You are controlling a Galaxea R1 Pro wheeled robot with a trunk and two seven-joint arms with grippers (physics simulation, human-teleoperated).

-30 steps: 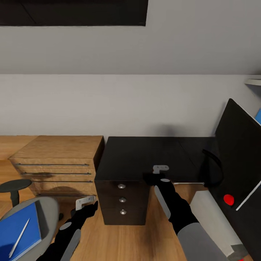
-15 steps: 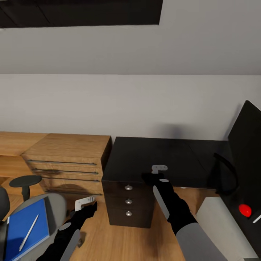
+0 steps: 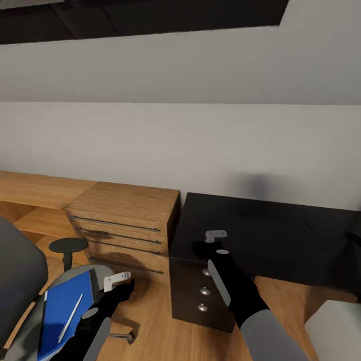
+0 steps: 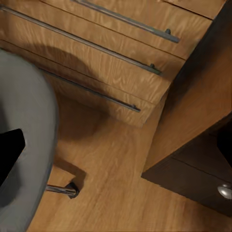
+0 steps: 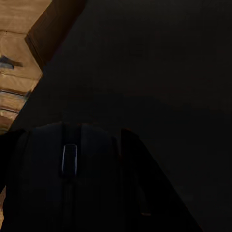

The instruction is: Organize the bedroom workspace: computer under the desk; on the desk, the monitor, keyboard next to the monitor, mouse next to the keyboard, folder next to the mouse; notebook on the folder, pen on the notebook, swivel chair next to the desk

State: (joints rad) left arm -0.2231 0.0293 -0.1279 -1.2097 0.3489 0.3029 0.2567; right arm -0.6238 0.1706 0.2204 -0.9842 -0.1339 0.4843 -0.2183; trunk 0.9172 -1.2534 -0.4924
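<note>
Against the pale back wall stands the black desk (image 3: 281, 235), its three-knob drawer unit (image 3: 203, 290) at the near left corner, all drawers shut, contents hidden. Just left of it, nearly touching, a wooden chest of drawers (image 3: 125, 225) with long bar handles, also shut. On the grey seat of the swivel chair (image 3: 20, 281), lower left, lies the blue notebook (image 3: 62, 311), and the white pen (image 3: 70, 318) rests across its cover; whether the folder lies beneath it cannot be told. The chair's black armrest (image 3: 68, 245) stands between its backrest and the chest. Right pincer (image 3: 213, 240) hangs over the desk's front left edge; the right wrist view shows the dark mouse (image 5: 72, 174) held in its grip, scroll wheel visible, above the bare black desktop. Left pincer (image 3: 116, 281) hangs low over open wood floor (image 3: 150, 321) between chair seat and drawer unit; its opening cannot be told. Left wrist view looks down on the chair seat's rim, a caster of the chair base (image 4: 67, 189), the chest's lower drawers and the desk unit's corner. Desktop is bare across its left half, with free floor in front of the drawer unit. Against the picture of a second ago the whole view has swung left: the monitor at the right edge has left the frame, more of the chair and its backrest shows, and the arms keep the same pose.
</note>
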